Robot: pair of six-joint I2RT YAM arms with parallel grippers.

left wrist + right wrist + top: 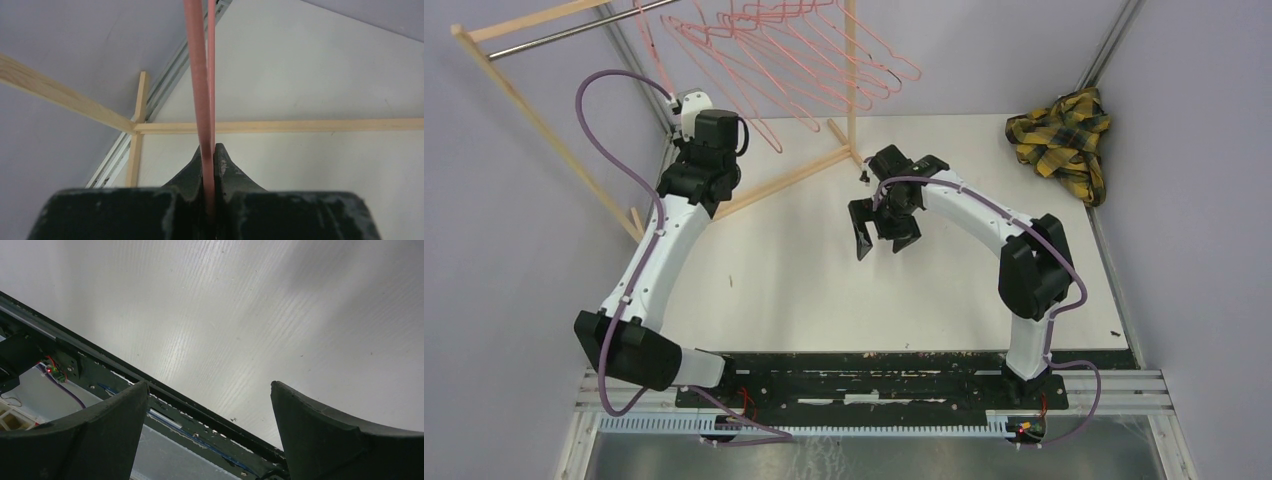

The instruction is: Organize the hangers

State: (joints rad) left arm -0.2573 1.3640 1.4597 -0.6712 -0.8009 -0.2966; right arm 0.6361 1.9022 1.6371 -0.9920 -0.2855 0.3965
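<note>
Several pink wire hangers (794,50) hang in a fanned bunch at the back, by the wooden rack's upright post (852,70). My left gripper (676,100) is raised at the rack's left side and is shut on the thin wire of one pink hanger (652,50), which runs up out of the top of the view. In the left wrist view the pink wire (202,90) is clamped between the closed fingers of that gripper (208,162). My right gripper (879,240) is open and empty above the middle of the table, and in the right wrist view (210,390) nothing is between its fingers.
The rack's wooden frame (544,130) leans at the left, with its metal bar (564,35) on top and a base rail (784,180) across the table. A yellow-black plaid cloth (1059,130) lies at the back right. Grey walls close in the table.
</note>
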